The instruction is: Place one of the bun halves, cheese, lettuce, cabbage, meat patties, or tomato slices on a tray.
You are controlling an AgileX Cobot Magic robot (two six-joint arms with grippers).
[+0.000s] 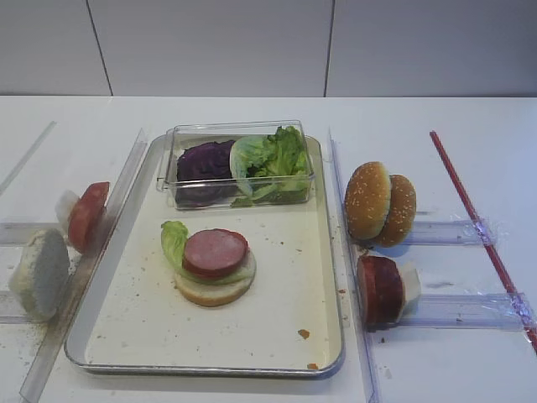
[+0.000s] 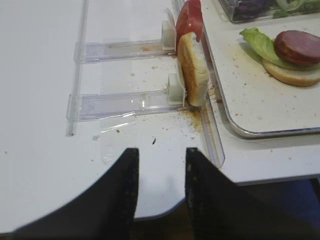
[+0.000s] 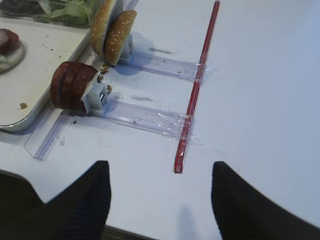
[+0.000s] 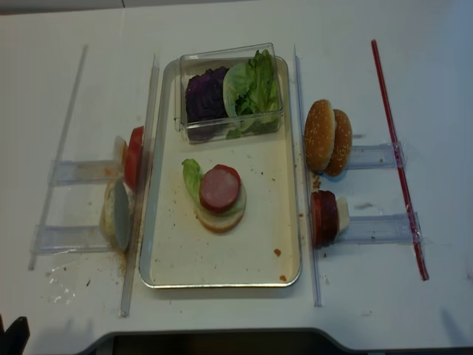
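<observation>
- White table point(image 1: 252, 113) fills every view, with a pale panelled wall behind it in the high view.
- Centre stage, the silver tray point(image 1: 117, 336) lies flat, its cream floor speckled with crumbs.
- On the tray sits a half-built burger: a pale bun base point(image 1: 214, 290), a lettuce leaf point(image 1: 174, 239) poking out to the left, and one pink-faced meat patty point(image 1: 215, 252) lying on top.
- At the far end of the tray, a clear plastic box point(image 1: 239, 164) holds purple cabbage point(image 1: 204, 161) on the left and more ruffled lettuce on the right.
- Right of the tray, two sesame bun tops point(image 1: 379, 203) stand on edge in a clear plastic rail, leaning against each other.
- Just nearer, a stack of meat patties point(image 3: 72, 86) stands on edge in a second rail, backed by a white pusher block.
- A red strip point(image 1: 482, 235) is taped across the outer ends of those right-hand rails.
- Left of the tray, a red tomato slice point(image 1: 87, 216) stands on edge, and a pale bun round point(image 1: 39, 273) stands in the rail nearer the camera.
- Right gripper point(image 3: 160, 200) hovers over bare table, fingers spread wide, nothing between them, well apart from the patties.
- Left gripper point(image 2: 160, 200) hangs short of the bun round, fingers a narrow gap apart, holding nothing.
</observation>
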